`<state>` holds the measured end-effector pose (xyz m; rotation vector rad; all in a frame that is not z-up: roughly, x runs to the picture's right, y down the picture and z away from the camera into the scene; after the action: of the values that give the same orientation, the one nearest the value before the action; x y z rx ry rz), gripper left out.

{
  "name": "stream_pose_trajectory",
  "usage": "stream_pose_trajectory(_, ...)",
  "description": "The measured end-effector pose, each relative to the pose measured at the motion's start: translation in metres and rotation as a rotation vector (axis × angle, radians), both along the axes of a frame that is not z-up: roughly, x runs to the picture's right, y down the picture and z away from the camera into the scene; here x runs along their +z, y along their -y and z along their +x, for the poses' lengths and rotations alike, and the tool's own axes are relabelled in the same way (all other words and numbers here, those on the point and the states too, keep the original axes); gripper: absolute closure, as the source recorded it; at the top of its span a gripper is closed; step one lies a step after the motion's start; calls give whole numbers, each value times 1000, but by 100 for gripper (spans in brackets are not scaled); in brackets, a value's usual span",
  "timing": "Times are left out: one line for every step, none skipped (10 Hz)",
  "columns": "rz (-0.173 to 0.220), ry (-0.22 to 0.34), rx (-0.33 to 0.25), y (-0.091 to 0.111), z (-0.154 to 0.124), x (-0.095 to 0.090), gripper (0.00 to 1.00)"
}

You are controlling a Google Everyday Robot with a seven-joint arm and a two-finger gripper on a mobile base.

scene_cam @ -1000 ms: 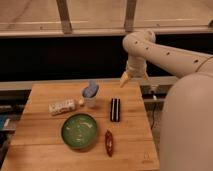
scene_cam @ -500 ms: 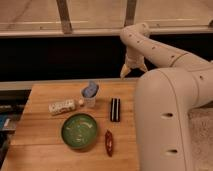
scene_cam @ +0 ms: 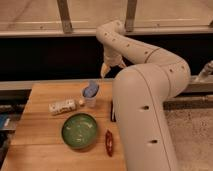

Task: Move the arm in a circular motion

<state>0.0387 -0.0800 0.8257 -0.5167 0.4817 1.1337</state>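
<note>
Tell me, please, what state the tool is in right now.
Tool: open; it hangs at the end of the arm, beyond the far edge of the table, behind the cup.

The arm fills the right half of the camera view. A thick cream-white segment rises from the bottom edge and bends at a broad rounded elbow on the right, and a slimmer segment dotted with small dark holes runs back up and to the left to a curved wrist joint near the top centre. From that wrist the last link turns down and ends in the gripper, a small yellowish tip that points downward and hangs free in the air, just left of the top of the big near segment.
</note>
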Motion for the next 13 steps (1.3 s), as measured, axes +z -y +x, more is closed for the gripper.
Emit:
stream_pose_trajectory(-2, 51, -33, -12, -21, -12, 20)
stream_pose_trajectory(-4, 81, -53, -23, -31, -21, 20)
stream_pose_trajectory(-2, 110, -72, -36, -39, -33, 20)
stream_pose_trajectory(1, 120, -75, -51, -42, -46, 20)
stream_pose_trajectory(2, 114, -61, -62, -36, -55, 20)
stream_pose_trajectory(-1, 95, -45, -71, -27, -61, 20)
stream_pose_trajectory(-2, 58, -18, -82, -6, -67, 20)
stream_pose_trajectory(-3, 16, 13, -89, 17, -71, 20)
stream_pose_trajectory(-3, -30, 51, -94, 39, -74, 20)
stream_pose_trajectory(-1, -86, 101, -98, 65, -75, 20)
stream_pose_trajectory(-1, -154, 161, -98, 95, -71, 20)
stream_pose_trajectory(-2, -190, 191, -92, 112, -66, 20)
stream_pose_trajectory(-6, -238, 223, -82, 134, -55, 20)
